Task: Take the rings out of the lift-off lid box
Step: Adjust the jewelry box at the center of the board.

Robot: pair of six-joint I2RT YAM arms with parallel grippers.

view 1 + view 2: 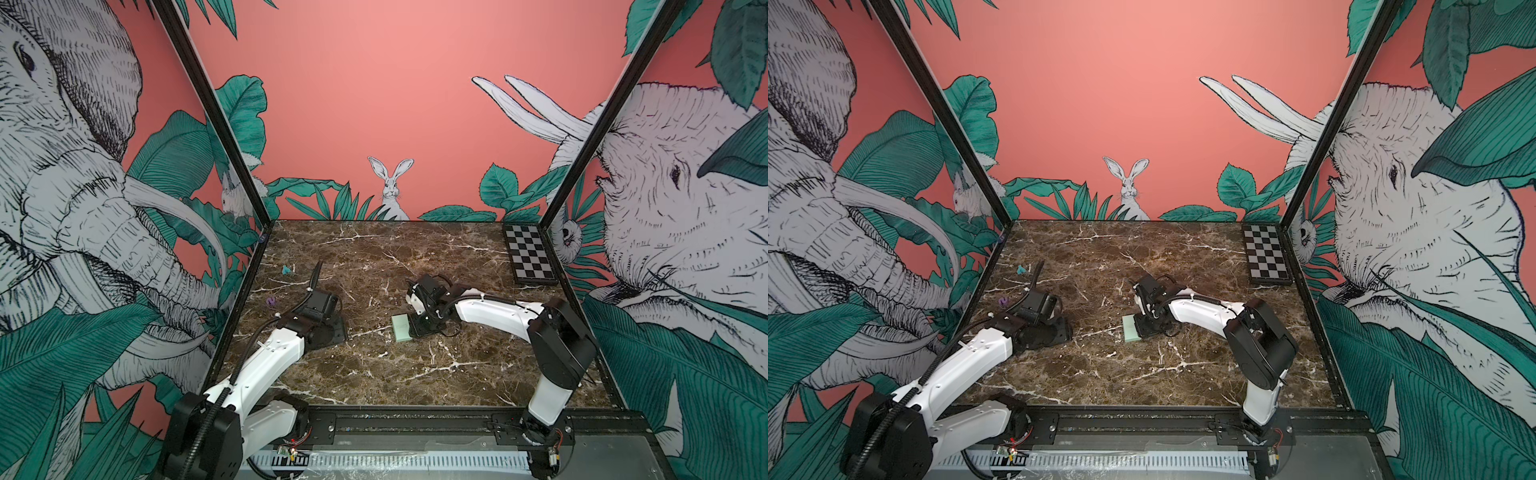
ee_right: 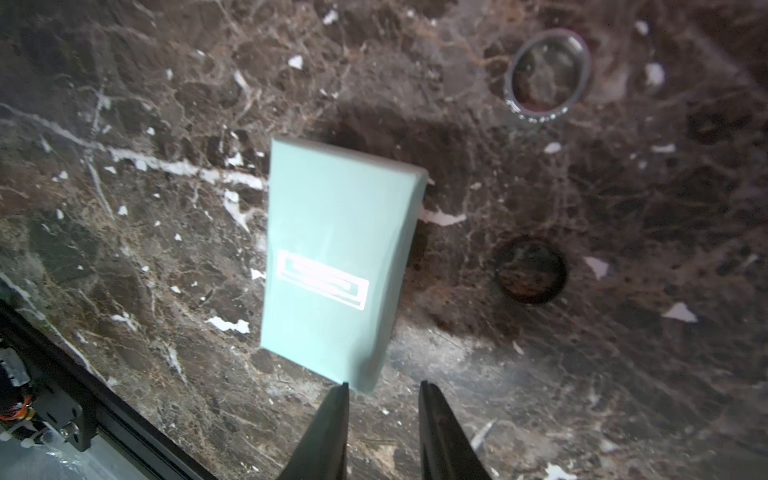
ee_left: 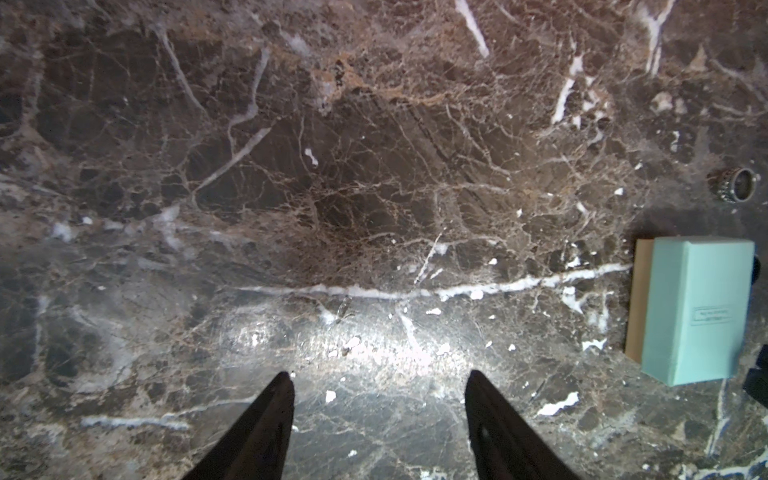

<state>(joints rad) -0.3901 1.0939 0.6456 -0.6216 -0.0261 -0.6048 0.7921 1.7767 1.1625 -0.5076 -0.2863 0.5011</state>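
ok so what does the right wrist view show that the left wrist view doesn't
Only the right wrist view: a clear look at a second, darker ring, the black front rail and the right gripper. Only the left wrist view: the tan base side of the mint box, and the left gripper, fingers wide apart. Both: that box with its lid on, a silvery ring and the marble table.

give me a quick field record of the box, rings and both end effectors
lift-off lid box: lid on, lying on marble table
rings: silver ring and dark ring, out on the table beside it
left end effector: open, empty, over the table
right end effector: jaws apart, tips at a box corner
extra: checkerboard, far right corner
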